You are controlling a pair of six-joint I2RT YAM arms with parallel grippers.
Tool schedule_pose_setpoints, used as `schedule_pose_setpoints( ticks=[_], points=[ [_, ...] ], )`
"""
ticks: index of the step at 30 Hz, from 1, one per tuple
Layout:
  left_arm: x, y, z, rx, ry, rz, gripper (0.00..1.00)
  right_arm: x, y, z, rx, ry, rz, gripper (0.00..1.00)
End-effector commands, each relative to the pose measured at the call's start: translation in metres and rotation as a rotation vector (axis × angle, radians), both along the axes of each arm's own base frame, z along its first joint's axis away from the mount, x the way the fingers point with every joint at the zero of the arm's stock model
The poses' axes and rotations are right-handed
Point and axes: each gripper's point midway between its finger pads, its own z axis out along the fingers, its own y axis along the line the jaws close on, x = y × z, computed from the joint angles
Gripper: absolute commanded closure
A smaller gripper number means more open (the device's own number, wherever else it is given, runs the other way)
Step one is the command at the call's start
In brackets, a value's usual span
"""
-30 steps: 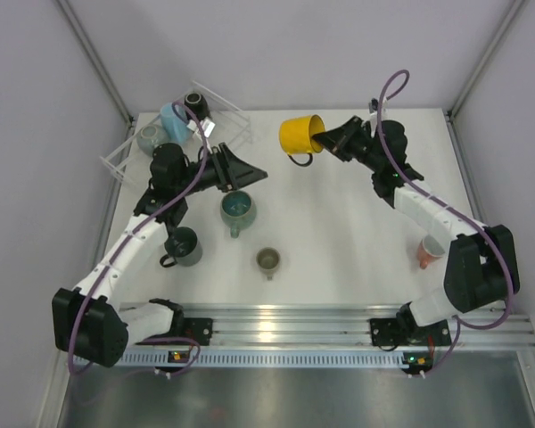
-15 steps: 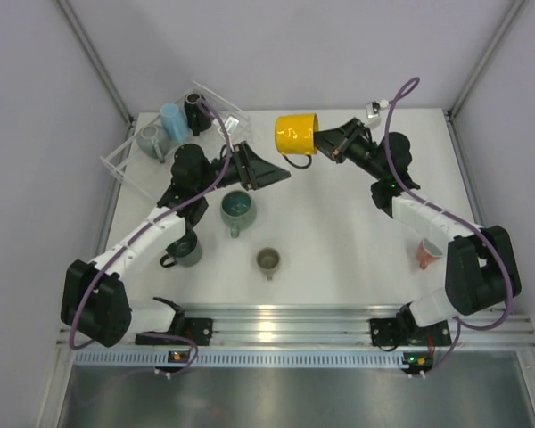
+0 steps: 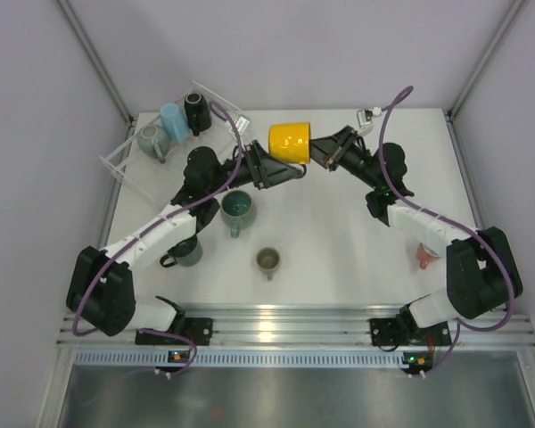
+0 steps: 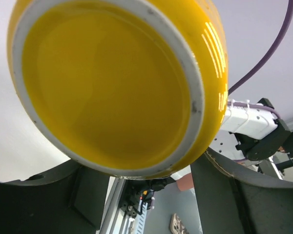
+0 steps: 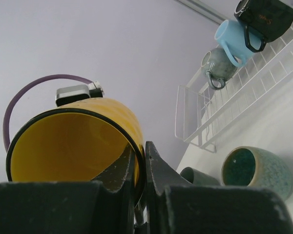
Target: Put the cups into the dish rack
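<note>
My right gripper (image 3: 316, 152) is shut on the rim of the yellow mug (image 3: 290, 141) and holds it in the air on its side, one finger inside the mouth (image 5: 140, 151). My left gripper (image 3: 281, 169) is open, its fingers either side of the mug's base (image 4: 112, 87) and just below it. The clear dish rack (image 3: 125, 165) stands at the back left. It holds a grey-blue mug (image 3: 150, 140), a light blue cup (image 3: 172, 120) and a black mug (image 3: 196, 111).
On the table stand a teal mug (image 3: 238, 209), a dark green mug (image 3: 185, 250) partly under my left arm, a small olive cup (image 3: 267, 259) and a salmon pink cup (image 3: 425, 254) beside my right arm.
My right gripper has carried the yellow mug left and turned its base toward my left gripper. My left gripper has swung right and up to the mug's base.
</note>
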Motion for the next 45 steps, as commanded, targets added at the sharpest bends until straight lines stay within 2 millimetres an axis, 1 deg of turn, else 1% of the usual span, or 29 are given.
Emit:
schedule_pose_setpoints(
  ticks=[1,3,5,7,8,12,14,15,19,20,21,23,24,25,26,28,31,34,35,36,37,38,39,40,41,42,43,44,45],
  points=[
    [-0.002,-0.002,0.043,-0.12,-0.097,0.008,0.34,-0.03,-0.002,0.057,0.099,-0.195,0.017,1.0],
    [-0.003,-0.004,0.041,-0.13,-0.085,0.009,0.38,-0.032,0.001,0.054,0.096,-0.191,0.021,1.0],
    [-0.007,-0.004,0.046,-0.164,-0.082,0.002,0.46,-0.034,0.002,0.051,0.091,-0.19,0.022,1.0],
    [-0.008,-0.004,0.043,-0.185,-0.049,0.0,0.55,-0.035,0.004,0.047,0.083,-0.192,0.024,1.0],
    [-0.009,-0.003,0.045,-0.199,-0.057,-0.002,0.56,-0.036,0.005,0.046,0.079,-0.194,0.024,1.0],
    [-0.01,-0.001,0.047,-0.233,-0.044,-0.002,0.56,-0.039,0.009,0.036,0.076,-0.186,0.022,1.0],
    [-0.012,0.0,0.051,-0.256,-0.052,-0.003,0.53,-0.04,0.011,0.029,0.08,-0.172,0.03,1.0],
    [-0.014,0.002,0.055,-0.277,-0.057,-0.007,0.52,-0.044,0.013,0.033,0.094,-0.188,0.037,1.0],
    [-0.017,0.001,0.058,-0.303,-0.057,-0.026,0.52,-0.046,0.019,0.026,0.103,-0.173,0.047,1.0],
    [-0.017,0.0,0.057,-0.305,-0.054,-0.03,0.55,-0.045,0.02,0.023,0.099,-0.168,0.045,1.0],
    [-0.018,0.0,0.058,-0.31,-0.051,-0.034,0.63,-0.045,0.021,0.022,0.097,-0.166,0.049,1.0],
    [-0.018,-0.001,0.057,-0.315,-0.049,-0.04,0.75,-0.045,0.022,0.017,0.096,-0.157,0.05,1.0],
    [-0.017,-0.001,0.056,-0.313,-0.044,-0.043,0.88,-0.045,0.022,0.016,0.097,-0.156,0.052,1.0],
    [-0.017,-0.002,0.055,-0.312,-0.04,-0.043,0.95,-0.045,0.022,0.014,0.095,-0.151,0.054,1.0],
    [-0.016,-0.002,0.052,-0.308,-0.034,-0.042,1.0,-0.045,0.022,0.013,0.094,-0.152,0.052,1.0],
    [-0.014,-0.003,0.048,-0.305,-0.021,-0.037,1.0,-0.046,0.021,0.012,0.093,-0.151,0.055,1.0],
    [-0.013,-0.003,0.041,-0.286,-0.017,-0.028,1.0,-0.047,0.019,0.007,0.076,-0.144,0.048,0.9],
    [-0.011,-0.003,0.033,-0.24,-0.018,-0.004,1.0,-0.046,0.012,0.001,0.057,-0.133,0.029,0.7],
    [-0.011,-0.001,0.035,-0.233,-0.029,0.011,1.0,-0.046,0.009,0.001,0.053,-0.133,0.023,0.66],
    [-0.008,-0.002,0.027,-0.191,-0.028,0.03,1.0,-0.043,0.005,-0.003,0.04,-0.123,0.008,0.6],
    [-0.006,-0.002,0.025,-0.167,-0.031,0.046,1.0,-0.044,0.0,-0.004,0.034,-0.117,-0.007,0.49],
    [-0.004,0.002,0.027,-0.149,-0.039,0.077,1.0,-0.043,-0.003,-0.005,0.025,-0.113,-0.019,0.44],
    [0.001,0.002,0.015,-0.084,-0.037,0.103,1.0,-0.042,-0.009,-0.009,-0.001,-0.107,-0.037,0.39],
    [0.003,0.004,0.013,-0.062,-0.045,0.127,1.0,-0.041,-0.012,-0.01,-0.015,-0.109,-0.05,0.35],
    [0.003,0.008,0.016,-0.048,-0.062,0.151,1.0,-0.041,-0.015,-0.011,-0.031,-0.103,-0.061,0.22],
    [0.011,0.012,0.006,0.002,-0.057,0.202,1.0,-0.042,-0.021,-0.005,-0.043,-0.124,-0.083,0.17],
    [0.015,0.016,0.004,0.023,-0.062,0.237,1.0,-0.039,-0.025,-0.013,-0.068,-0.092,-0.109,0.14],
    [0.016,0.02,0.007,0.04,-0.072,0.265,1.0,-0.039,-0.029,-0.012,-0.078,-0.095,-0.127,0.08],
    [0.024,0.027,0.004,0.078,-0.095,0.324,1.0,-0.041,-0.036,-0.002,-0.085,-0.125,-0.153,0.06]
  ],
)
